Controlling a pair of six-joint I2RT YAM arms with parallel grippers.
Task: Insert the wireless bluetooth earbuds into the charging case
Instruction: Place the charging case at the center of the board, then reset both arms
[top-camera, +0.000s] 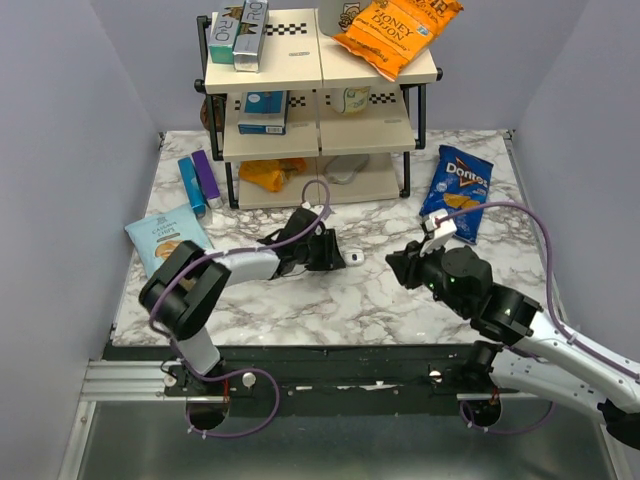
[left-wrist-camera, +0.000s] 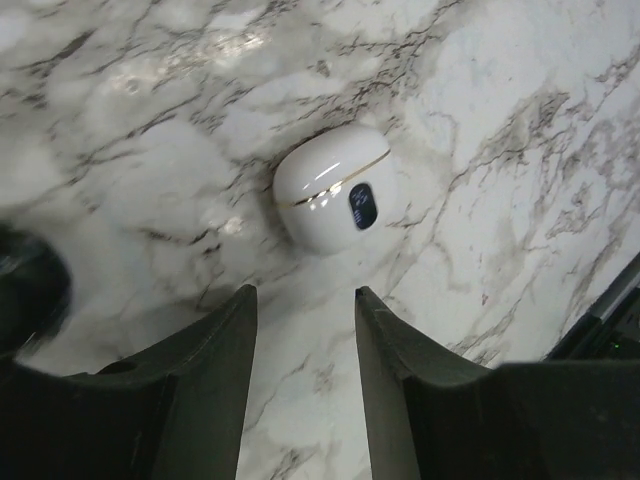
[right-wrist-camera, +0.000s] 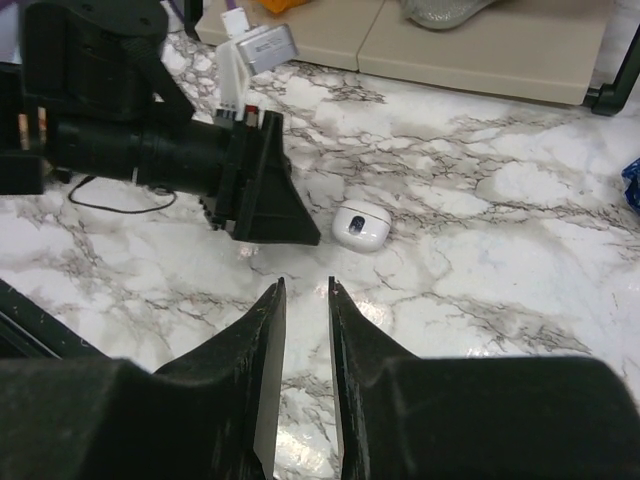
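Left fingers (left-wrist-camera: 238, 325) hover parted just beside the closed charging case (left-wrist-camera: 330, 190).

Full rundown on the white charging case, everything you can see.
The small white glossy plastic charging case is a rounded pebble shape. Its lid is shut, a thin gold line marks the seam, and a dark oval patch sits on the front. It lies on the marble table, just ahead of the open left gripper. Nothing touches it.
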